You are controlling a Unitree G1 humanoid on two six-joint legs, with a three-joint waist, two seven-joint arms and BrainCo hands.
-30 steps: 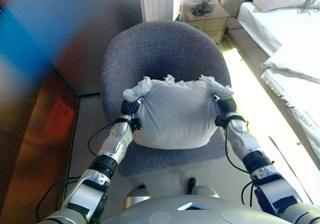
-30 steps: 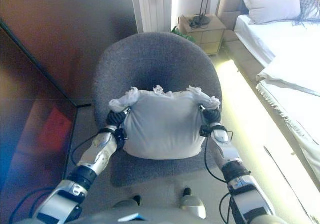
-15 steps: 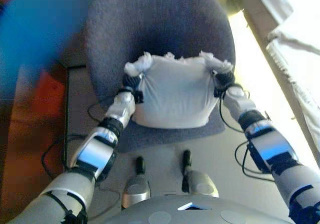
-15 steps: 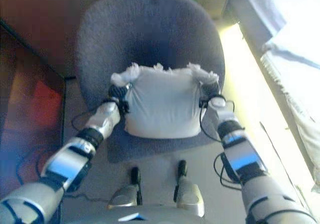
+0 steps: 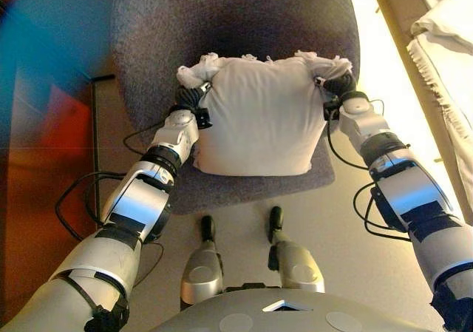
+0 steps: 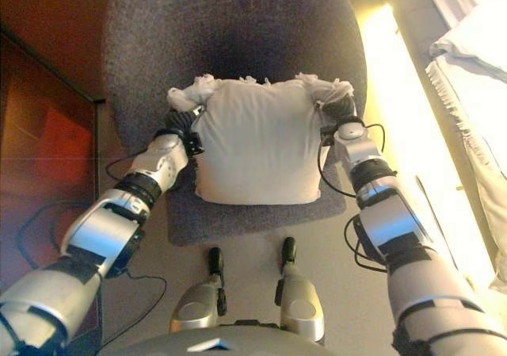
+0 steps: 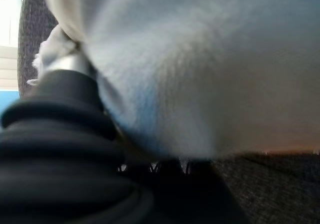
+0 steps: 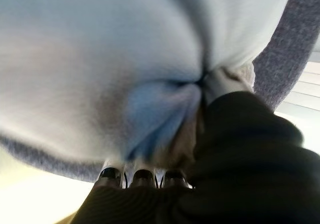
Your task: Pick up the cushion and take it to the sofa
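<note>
The white cushion (image 5: 259, 117) rests on the seat of a grey upholstered chair (image 5: 222, 14), with my hands at its two upper corners. My left hand (image 5: 188, 99) is opening at the cushion's left corner, which bunches up above the dark cover. My right hand (image 5: 338, 88) is opening at the right corner in the same way. In the left wrist view the cushion (image 7: 200, 59) presses against the hand (image 7: 65, 134). In the right wrist view the cloth (image 8: 100, 49) creases into the hand (image 8: 240, 149), with the fingertips (image 8: 144, 176) beneath it.
A bed with a white fringed cover (image 5: 451, 36) runs along the right. A sunlit strip of floor (image 5: 384, 73) lies between the bed and the chair. A dark reddish-brown panel (image 5: 37, 199) stands close on the left.
The camera has tipped downward, so the bedside table and the pillow have left the picture. The cushion is being let go by both hands on the chair seat.
</note>
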